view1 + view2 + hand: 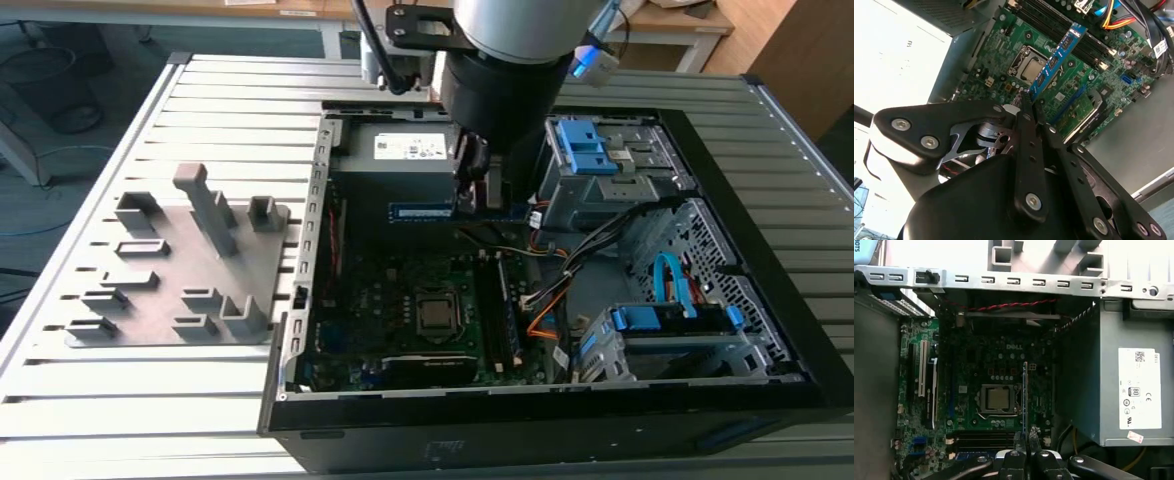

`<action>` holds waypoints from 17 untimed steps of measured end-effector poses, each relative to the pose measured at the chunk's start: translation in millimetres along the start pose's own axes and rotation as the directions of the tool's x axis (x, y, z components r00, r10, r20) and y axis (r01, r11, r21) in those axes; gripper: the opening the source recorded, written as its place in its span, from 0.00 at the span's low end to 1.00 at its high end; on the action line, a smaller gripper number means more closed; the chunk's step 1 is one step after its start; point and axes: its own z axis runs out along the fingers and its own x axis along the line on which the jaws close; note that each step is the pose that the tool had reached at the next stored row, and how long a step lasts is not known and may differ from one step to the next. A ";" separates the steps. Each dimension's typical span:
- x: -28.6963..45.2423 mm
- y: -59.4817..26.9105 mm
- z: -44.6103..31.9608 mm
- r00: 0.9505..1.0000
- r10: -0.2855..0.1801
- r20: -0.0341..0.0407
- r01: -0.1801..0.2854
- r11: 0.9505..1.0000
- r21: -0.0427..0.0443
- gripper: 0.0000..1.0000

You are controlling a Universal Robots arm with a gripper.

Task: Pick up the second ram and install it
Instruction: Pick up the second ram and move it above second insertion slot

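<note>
The second ram (1056, 60) is pinched near its middle between the two fingers (1025, 130) of the gripper (1032, 102). The fingers are drawn in narrow against its flat faces, and the rest of the board juts out free on both sides of the fingertips. It is held on edge in the air above the motherboard (1004, 60), touching nothing below. In the first wrist view the second ram (1025, 390) shows edge-on as a thin line beside the processor socket (998, 399), between that socket and the power supply (1114, 385). It lies crosswise to the black memory slots (1054, 22), with its far end reaching toward them.

In the exterior view the arm (514, 60) comes down steeply from above toward the open computer case (747, 180). Its wrist is above the case, with the gripper pointing down at the board.

The power supply's side wall stands just beside the gripper on one flank. The drive cage (601, 170) with its blue latches stands close on the exterior view's right, with loose cables (587, 250) trailing near it. Toward the processor socket the motherboard lies open, with no tall parts on it. The grey fixture (187, 270) sits well apart on the slatted table (134, 420), outside the case on the exterior view's left.
</note>
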 end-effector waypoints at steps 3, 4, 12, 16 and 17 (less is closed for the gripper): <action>2.2 -0.9 2.6 1.000 0.000 0.000 0.000 1.000 0.000 0.14; 2.6 -1.4 3.6 1.000 0.000 0.000 0.000 1.000 0.000 0.14; 3.9 -1.9 9.8 1.000 0.000 0.000 0.000 1.000 0.000 0.14; 4.4 -1.9 11.4 1.000 0.000 0.000 0.000 1.000 0.000 0.14; 4.5 -2.0 11.8 1.000 0.000 0.000 0.000 1.000 0.000 0.14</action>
